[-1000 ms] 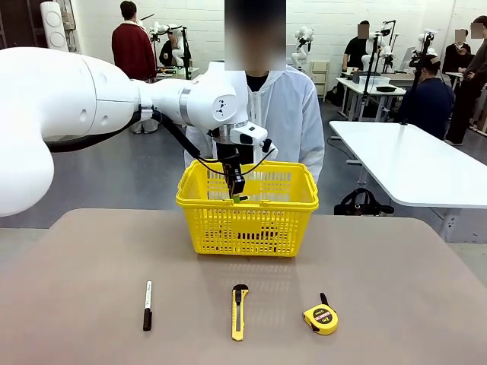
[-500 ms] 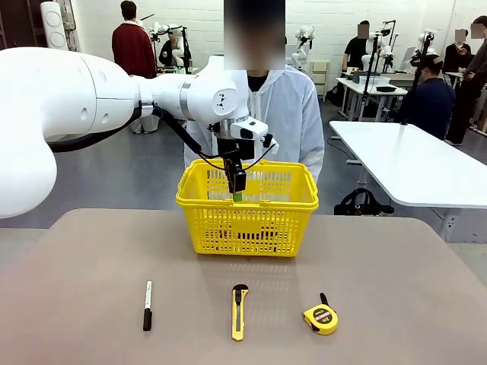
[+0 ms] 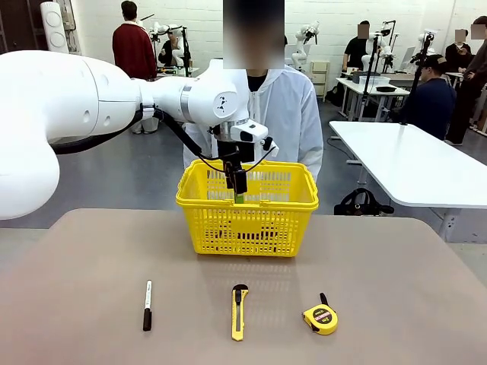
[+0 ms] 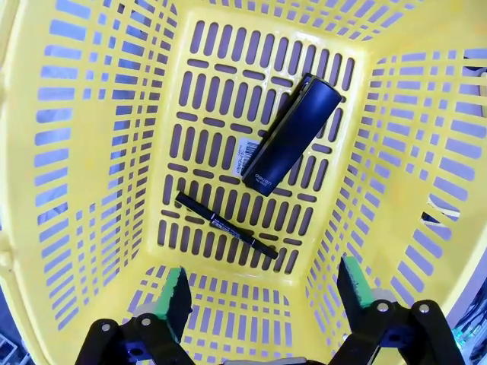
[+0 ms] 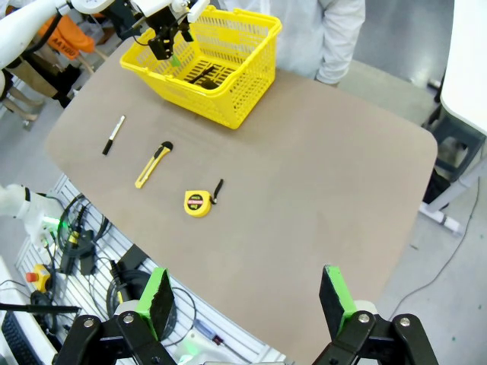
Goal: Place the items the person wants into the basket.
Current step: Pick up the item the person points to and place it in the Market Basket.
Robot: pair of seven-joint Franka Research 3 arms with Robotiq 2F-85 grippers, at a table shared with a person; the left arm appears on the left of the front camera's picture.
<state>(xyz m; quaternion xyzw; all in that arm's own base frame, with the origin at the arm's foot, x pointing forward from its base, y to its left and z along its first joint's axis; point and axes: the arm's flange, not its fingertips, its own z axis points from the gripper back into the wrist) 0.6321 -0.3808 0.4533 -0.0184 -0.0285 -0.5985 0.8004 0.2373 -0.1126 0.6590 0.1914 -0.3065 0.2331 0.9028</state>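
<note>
Two things in.
The black pen [image 4: 226,225] lies on the yellow basket [image 4: 91,152] floor; the left gripper [image 4: 263,275] hangs above, spread wide and empty. The yellow cutter [image 3: 240,312] lies on the table [image 3: 91,258]. The right gripper [image 5: 245,293] is wide and empty too.

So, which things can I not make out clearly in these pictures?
- Front view: what lies in the basket; its lattice wall hides it.
- Front view: the person's hands, behind the left arm and basket.
- Left wrist view: print on the slim pen and the black case, too small.
- Right wrist view: tape measure markings, too small.
</note>
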